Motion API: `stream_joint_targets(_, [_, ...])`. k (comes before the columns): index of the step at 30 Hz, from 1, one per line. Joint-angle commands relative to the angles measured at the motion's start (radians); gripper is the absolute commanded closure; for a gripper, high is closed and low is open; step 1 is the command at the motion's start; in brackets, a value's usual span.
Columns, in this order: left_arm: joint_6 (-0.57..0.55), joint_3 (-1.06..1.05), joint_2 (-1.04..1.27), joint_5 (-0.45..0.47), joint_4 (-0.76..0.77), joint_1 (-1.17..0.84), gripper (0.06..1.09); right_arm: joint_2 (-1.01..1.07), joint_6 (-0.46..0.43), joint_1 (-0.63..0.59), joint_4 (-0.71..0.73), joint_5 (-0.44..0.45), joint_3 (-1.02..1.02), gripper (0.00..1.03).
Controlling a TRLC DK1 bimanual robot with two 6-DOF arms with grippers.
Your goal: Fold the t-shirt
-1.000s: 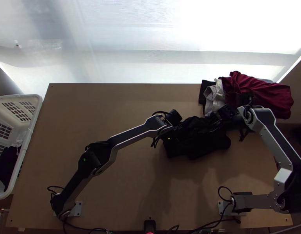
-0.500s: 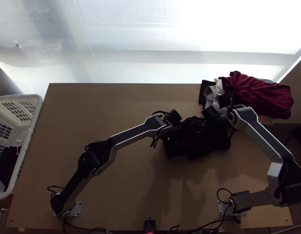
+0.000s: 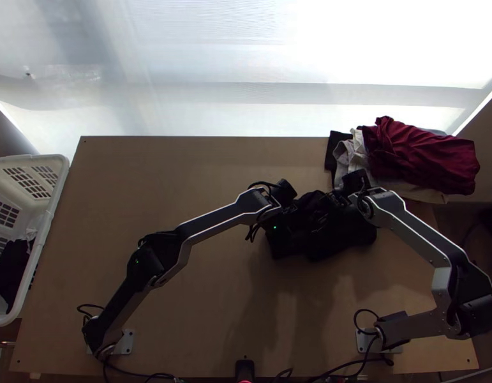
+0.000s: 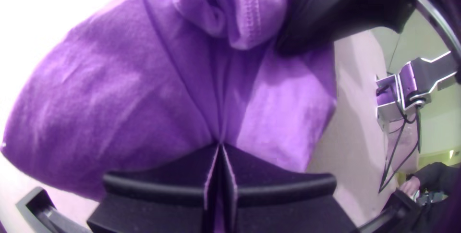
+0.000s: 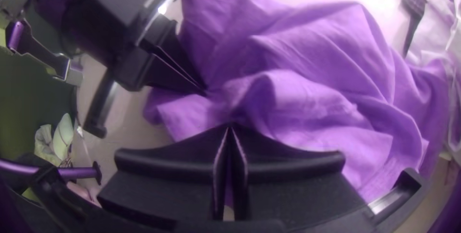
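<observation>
The t-shirt [image 3: 322, 239] lies bunched on the table, near the clothes pile [image 3: 424, 156], on its side towards the arms' bases and a little to the left. In my judgement the folding is only at its beginning: the cloth has many loose wrinkles and overlaps, and I can see no clean fold line. The left gripper [image 4: 221, 145] is at the part of the shirt away from the pile, its two fingers pressed together with gathered cloth pinched at their tips. The right gripper [image 5: 230, 127] is over the shirt part nearer to the pile; its fingertips meet, but whether some cloth is caught between them I cannot tell. What is left seems almost everything: to open the shirt, to lay it flat, to bring in the sides, to double it, and then perhaps to put it with the pile.
</observation>
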Motion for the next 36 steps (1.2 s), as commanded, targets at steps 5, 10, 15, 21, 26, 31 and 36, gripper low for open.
stream_joint_targets(5, [0.008,-0.001,0.001,-0.008,0.0,-0.006,1.02,-0.011,-0.198,-0.297,0.016,0.057,-0.076,1.0])
stream_joint_targets(10, [0.008,-0.003,0.001,-0.019,0.0,-0.011,1.02,-0.109,-0.314,-0.486,-0.108,0.058,-0.059,1.0])
stream_joint_targets(15, [0.012,-0.001,0.001,-0.019,0.002,-0.011,1.02,-0.173,-0.509,-0.748,-0.257,0.06,-0.068,1.0])
stream_joint_targets(21, [0.014,-0.001,0.001,-0.018,0.0,-0.009,1.02,-0.275,-0.567,-0.822,-0.409,0.054,0.004,1.0])
stream_joint_targets(26, [0.024,-0.006,-0.001,-0.016,-0.003,-0.012,1.02,-0.31,-0.328,-0.434,-0.386,0.052,0.035,1.0])
stream_joint_targets(31, [0.027,-0.015,-0.005,-0.016,-0.003,-0.014,1.03,-0.216,-0.127,-0.15,-0.24,0.052,0.065,1.0])
stream_joint_targets(36, [0.031,-0.02,-0.007,-0.016,-0.003,-0.014,1.03,-0.1,-0.07,-0.043,-0.111,0.041,0.061,1.0])
